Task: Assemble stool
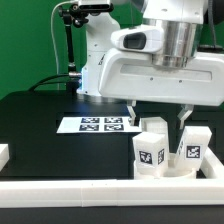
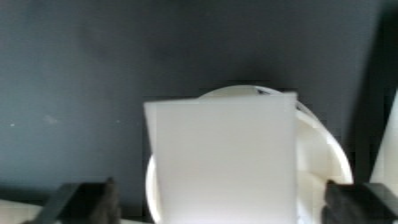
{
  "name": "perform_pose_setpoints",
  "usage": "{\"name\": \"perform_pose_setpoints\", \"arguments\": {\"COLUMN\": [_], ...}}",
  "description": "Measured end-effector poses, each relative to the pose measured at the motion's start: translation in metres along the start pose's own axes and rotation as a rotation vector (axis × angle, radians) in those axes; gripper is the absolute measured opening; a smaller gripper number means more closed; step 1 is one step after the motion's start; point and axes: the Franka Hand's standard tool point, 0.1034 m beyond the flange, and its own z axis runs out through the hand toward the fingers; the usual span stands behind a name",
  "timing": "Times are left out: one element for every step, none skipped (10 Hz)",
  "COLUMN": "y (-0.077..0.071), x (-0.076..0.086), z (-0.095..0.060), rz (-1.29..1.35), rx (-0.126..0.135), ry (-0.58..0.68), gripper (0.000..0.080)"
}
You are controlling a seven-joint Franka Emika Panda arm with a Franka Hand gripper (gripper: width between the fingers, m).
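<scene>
While the seat disc (image 1: pixel 170 172) sits low at the near right of the black table (image 1: pixel 40 125), just inside the white border rail (image 1: pixel 100 190), I can count what look like three chunky white legs standing on it: one at the exterior view's left with its tag facing me (image 1: pixel 150 151), one at the right (image 1: pixel 192 146), and a third behind them (image 1: pixel 155 125). Whether each is fully seated in its socket I can't tell from here.

My gripper (image 1: pixel 157 113) is hovering right over that cluster, fingers spread wide and holding nothing. On the wrist view the two dark fingertips (image 2: pixel 80 200) stand apart on either side of a leg's flat white top (image 2: pixel 217 150), with clear gaps both ways, and the round seat edge (image 2: pixel 320 150) shows beneath it. So I'm straddling a leg, not gripping it.

My read is that we're in the leg-fitting stage, with the legs placed and the arm lined up over one of them. Next move, I'd say, calls for coming straight down so the pads bracket the leg squarely, then closing and either pressing or twisting it home. The neighbouring legs are very close, so a finger could nudge one on the descent.

Further back at the left, the marker board (image 1: pixel 100 124) lies flat, well apart from the action.
</scene>
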Motion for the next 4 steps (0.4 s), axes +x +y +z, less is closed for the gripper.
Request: {"name": "perform_pose_setpoints", "arguments": {"y": [0.0011, 0.0019, 0.0020, 0.0021], "x": [-0.0004, 0.0004, 0.0004, 0.0006], "z": [-0.0110, -0.0104, -0.0098, -0.0100], "rz": [0.003, 0.004, 0.004, 0.004], "rx": [0.008, 0.007, 0.006, 0.006], "ry": [0.000, 0.004, 0.004, 0.004], "gripper": [0.0637, 0.0637, 0.0646, 0.0649]}}
